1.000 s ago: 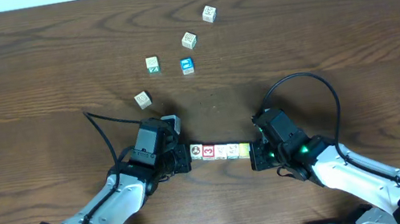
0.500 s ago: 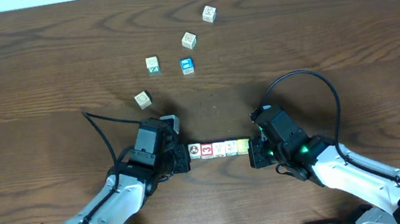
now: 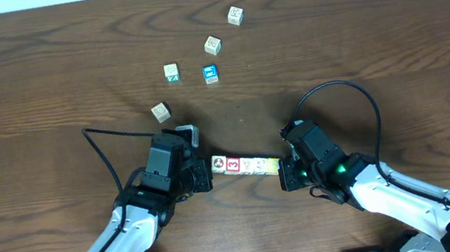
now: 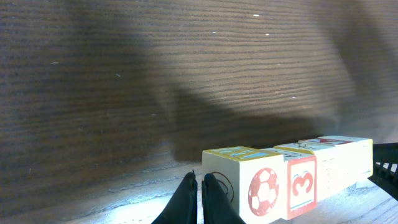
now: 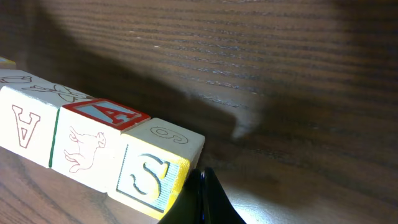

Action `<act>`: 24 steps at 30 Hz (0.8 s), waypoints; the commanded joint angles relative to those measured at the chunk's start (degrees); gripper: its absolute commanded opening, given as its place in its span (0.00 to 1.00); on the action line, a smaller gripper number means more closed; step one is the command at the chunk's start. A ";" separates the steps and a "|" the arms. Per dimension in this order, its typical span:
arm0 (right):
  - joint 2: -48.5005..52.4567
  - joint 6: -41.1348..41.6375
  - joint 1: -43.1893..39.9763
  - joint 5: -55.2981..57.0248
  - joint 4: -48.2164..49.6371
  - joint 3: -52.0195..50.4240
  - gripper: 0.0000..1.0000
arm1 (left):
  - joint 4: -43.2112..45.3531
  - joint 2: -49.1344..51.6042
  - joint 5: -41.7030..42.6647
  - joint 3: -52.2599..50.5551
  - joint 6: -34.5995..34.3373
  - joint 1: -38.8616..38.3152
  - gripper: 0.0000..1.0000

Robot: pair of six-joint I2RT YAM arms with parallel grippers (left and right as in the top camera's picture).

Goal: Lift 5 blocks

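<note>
Blocks (image 3: 246, 166) row between closed left gripper (image 3: 208, 175), right gripper (image 3: 283, 174) — stray cubes (image 3: 172, 72) well apart

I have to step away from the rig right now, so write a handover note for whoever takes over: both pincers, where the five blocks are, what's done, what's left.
Left pincer: shut, tip against the soccer-ball end of the row of five blocks.
Right pincer: shut, tip against the yellow S end.
Blocks: end to end, squeezed between both pincers, slightly slanted seen from overhead.
Done: row clamped from both ends.
Left: raise both arms together; whether the row has cleared the table, I cannot tell.
Blue-faced cube and four loose cubes lie farther out.
</note>
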 commanded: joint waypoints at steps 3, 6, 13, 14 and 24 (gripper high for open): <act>-0.22 -1.44 2.32 -9.29 1.92 2.73 0.01 | 0.44 -0.48 7.65 0.44 -0.33 -1.75 0.07; -0.22 -1.46 2.32 -9.27 1.73 3.48 0.01 | 0.46 -0.48 7.65 0.44 -0.33 -1.75 0.07; -0.22 -1.44 2.32 -10.10 1.14 4.24 0.01 | 0.46 -0.48 7.65 0.44 -0.33 -1.75 0.07; -0.24 -1.44 2.32 -10.10 1.09 4.39 0.01 | 0.46 -0.48 7.65 0.44 -0.33 -1.75 0.07; -0.24 -3.30 2.32 -10.03 -1.99 7.61 0.01 | 0.46 -0.48 7.65 0.44 -0.33 -1.75 0.07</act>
